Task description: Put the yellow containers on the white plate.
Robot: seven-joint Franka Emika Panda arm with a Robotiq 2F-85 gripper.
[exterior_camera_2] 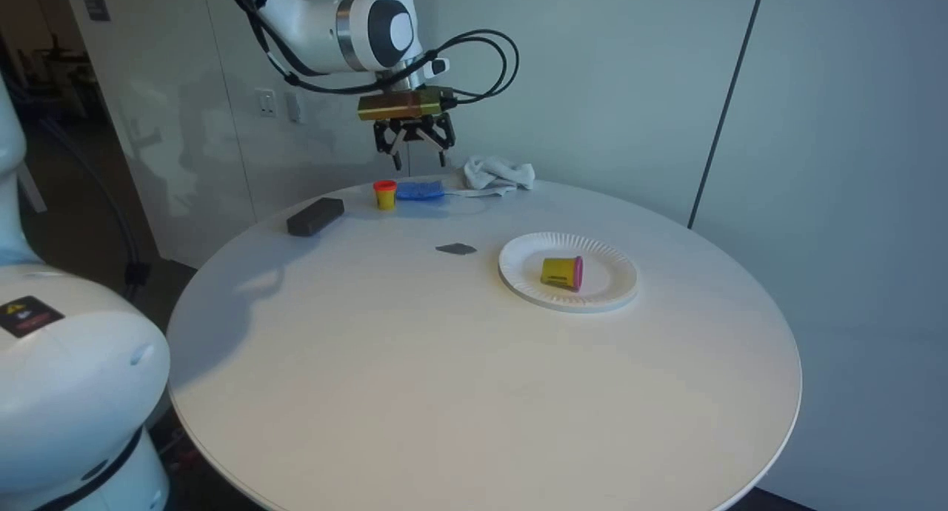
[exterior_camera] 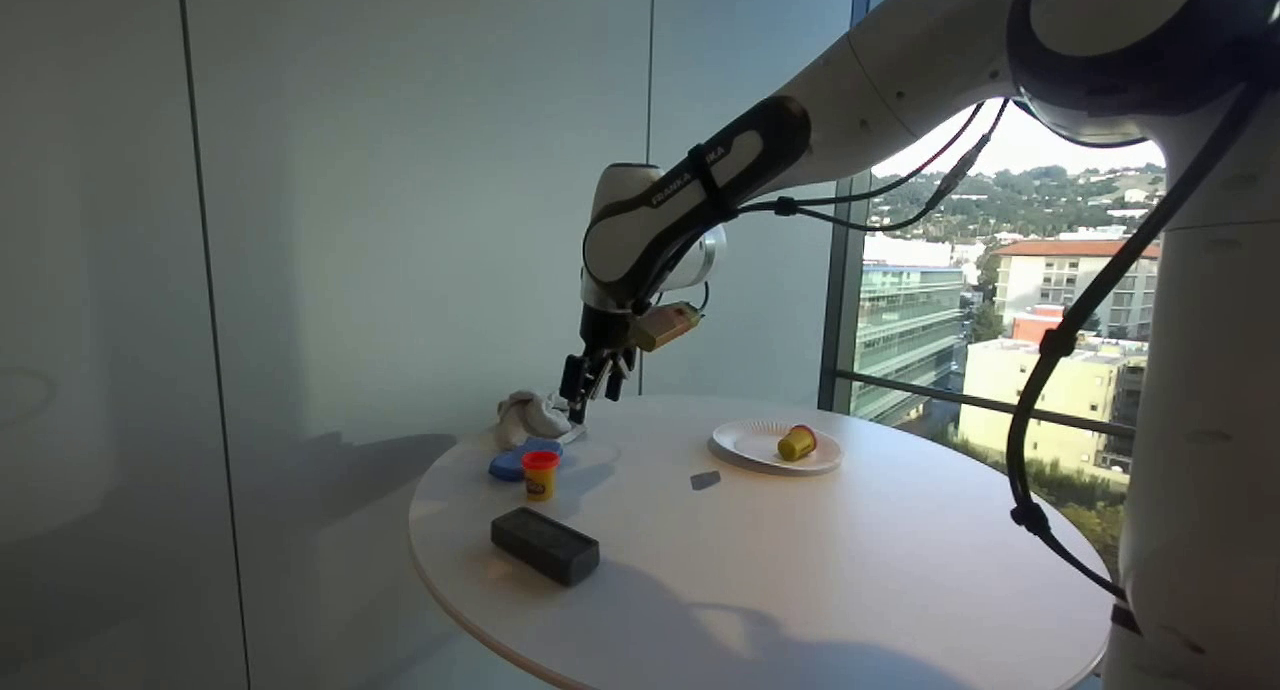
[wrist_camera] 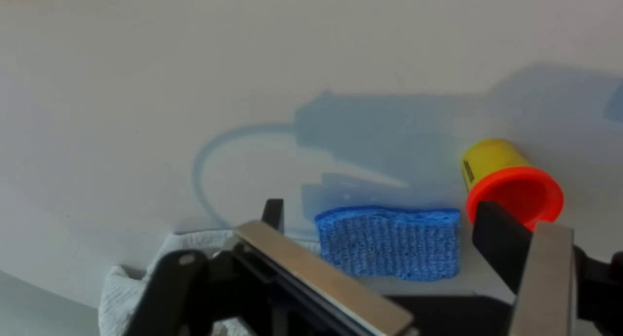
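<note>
One yellow container [exterior_camera_2: 557, 270] lies on its side near the middle of the white plate [exterior_camera_2: 611, 278], and a second yellow container [exterior_camera_2: 385, 199] stands upright on the worktop [exterior_camera_2: 474, 392], toward the rim nearest the wall [exterior_camera_2: 592, 111]; as these are the only two I see, the task looks about half done. What is left, by my reading, is to grasp the standing one, carry it across and set it down. The hand [exterior_camera_2: 420, 161] is released, its fingers spread with nothing between them, and hangs above the worktop by the blue cloth [wrist_camera: 389, 243]. Room for closing in is uneven: the blue cloth lies just beside the standing container, whether touching I cannot tell, with the white cloth [exterior_camera_2: 498, 174] past that, while the dark block [exterior_camera: 545, 547] sits near on the opposite side. Fingers coming down there could pinch the blue cloth, so lining up first seems wise. Between that container and the plate I see only a flat grey patch [exterior_camera: 705, 480], which looks too low to hinder a carry. The plate has bare room around the lying container, but that one could roll if nudged, so a spot beside it, within the fluted edge, seems safest.
</note>
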